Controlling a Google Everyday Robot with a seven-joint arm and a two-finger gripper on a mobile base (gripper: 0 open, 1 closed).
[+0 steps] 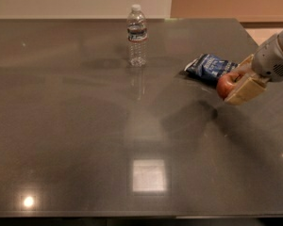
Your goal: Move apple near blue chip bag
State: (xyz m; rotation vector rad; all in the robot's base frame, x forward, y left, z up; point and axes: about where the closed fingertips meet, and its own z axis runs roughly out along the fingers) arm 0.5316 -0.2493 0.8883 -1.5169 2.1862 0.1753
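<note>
Camera view: gripper (230, 86) (with apple (224, 84)) mid-right

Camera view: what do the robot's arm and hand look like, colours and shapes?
The arm is a thick, rounded light-grey tube with a patch of small holes on its side. The gripper, over the table at the view's right beside the blue chip bag, has blocky pale tan fingers. No cables show.
</note>
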